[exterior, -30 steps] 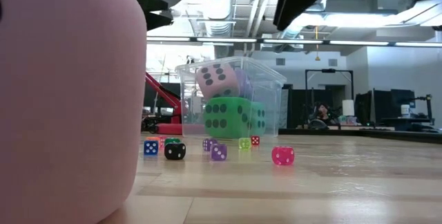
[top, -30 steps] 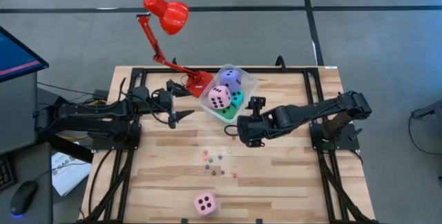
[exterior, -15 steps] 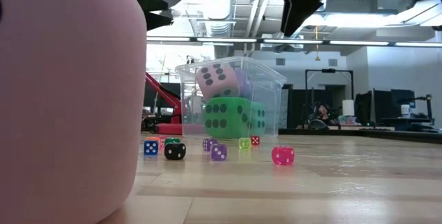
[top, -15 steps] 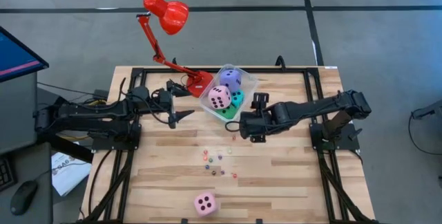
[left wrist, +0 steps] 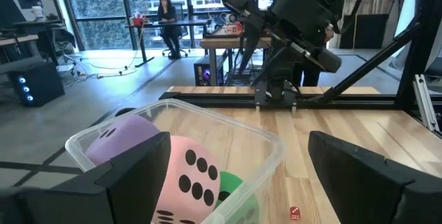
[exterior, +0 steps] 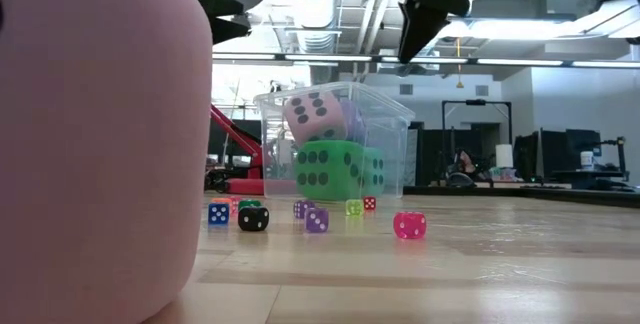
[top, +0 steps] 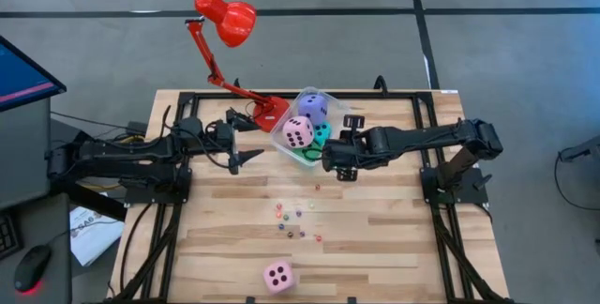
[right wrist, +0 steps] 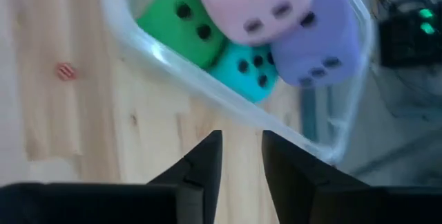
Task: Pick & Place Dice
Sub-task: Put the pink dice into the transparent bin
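Observation:
A clear tub (top: 330,107) at the far middle of the table holds a pink die (top: 298,132) that lies on the green (right wrist: 179,16), cyan (right wrist: 248,68) and purple-blue (right wrist: 324,41) dice. My right gripper (top: 328,161) hovers at the tub's near right rim, its fingers (right wrist: 207,158) a narrow gap apart with nothing between them. My left gripper (top: 251,157) waits open to the left of the tub. Several tiny dice (top: 295,220) lie on the wood toward the near side. A second pink die (top: 278,276) rests at the near edge.
A red desk lamp (top: 230,22) stands with its base (top: 267,109) just left of the tub. One tiny red die (right wrist: 65,72) lies alone near the tub. Bare wood stretches right of the tiny dice and along the near right of the table (top: 403,248).
My right gripper has moved toward the table's far edge, from over the bare wood to the tub's near right rim. The dice and the tub have stayed where they were.

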`<state>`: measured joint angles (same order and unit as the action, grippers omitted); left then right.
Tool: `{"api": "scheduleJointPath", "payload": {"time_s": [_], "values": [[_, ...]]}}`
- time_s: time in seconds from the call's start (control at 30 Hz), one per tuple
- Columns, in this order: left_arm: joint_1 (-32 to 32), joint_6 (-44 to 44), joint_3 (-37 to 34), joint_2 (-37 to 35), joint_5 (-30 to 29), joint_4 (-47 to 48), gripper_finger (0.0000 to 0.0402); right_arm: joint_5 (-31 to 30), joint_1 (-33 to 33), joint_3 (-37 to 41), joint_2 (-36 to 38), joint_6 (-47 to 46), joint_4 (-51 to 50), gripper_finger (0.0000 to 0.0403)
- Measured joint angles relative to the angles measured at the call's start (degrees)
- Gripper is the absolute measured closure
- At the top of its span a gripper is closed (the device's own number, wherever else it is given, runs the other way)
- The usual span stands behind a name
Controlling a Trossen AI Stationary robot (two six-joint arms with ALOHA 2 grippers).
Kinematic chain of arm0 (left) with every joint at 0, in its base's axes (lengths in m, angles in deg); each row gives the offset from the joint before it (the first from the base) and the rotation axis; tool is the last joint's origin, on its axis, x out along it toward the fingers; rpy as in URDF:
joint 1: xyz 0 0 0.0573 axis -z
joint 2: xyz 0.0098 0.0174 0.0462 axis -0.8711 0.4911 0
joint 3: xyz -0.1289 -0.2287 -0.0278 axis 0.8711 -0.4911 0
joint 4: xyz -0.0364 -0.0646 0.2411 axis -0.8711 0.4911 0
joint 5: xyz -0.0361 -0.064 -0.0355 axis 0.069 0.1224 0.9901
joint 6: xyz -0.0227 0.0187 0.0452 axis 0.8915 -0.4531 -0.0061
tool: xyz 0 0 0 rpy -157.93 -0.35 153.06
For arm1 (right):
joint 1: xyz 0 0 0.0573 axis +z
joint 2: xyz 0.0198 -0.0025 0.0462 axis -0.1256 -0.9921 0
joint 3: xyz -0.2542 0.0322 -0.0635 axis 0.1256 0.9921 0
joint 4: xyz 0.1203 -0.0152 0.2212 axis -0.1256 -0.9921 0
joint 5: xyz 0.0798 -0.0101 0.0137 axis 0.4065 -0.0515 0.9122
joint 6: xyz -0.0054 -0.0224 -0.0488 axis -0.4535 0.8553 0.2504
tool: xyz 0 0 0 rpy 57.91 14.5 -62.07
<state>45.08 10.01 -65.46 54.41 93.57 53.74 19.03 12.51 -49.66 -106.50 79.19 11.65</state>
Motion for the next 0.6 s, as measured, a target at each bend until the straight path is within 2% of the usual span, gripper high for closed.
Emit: {"api": "scheduleJointPath", "payload": {"time_s": [0.1,0.6], "values": [[0.0,0.0,0.02,0.0,0.0,0.0,0.0069,3.6,-0.74,4.41,3.32,1.79,5.37,0.0305],[0.0,-0.01,0.02,0.01,0.0,-0.02,0.0069,6.5,-2.6,27.36,31.63,1.93,30.45,0.0305]]}}
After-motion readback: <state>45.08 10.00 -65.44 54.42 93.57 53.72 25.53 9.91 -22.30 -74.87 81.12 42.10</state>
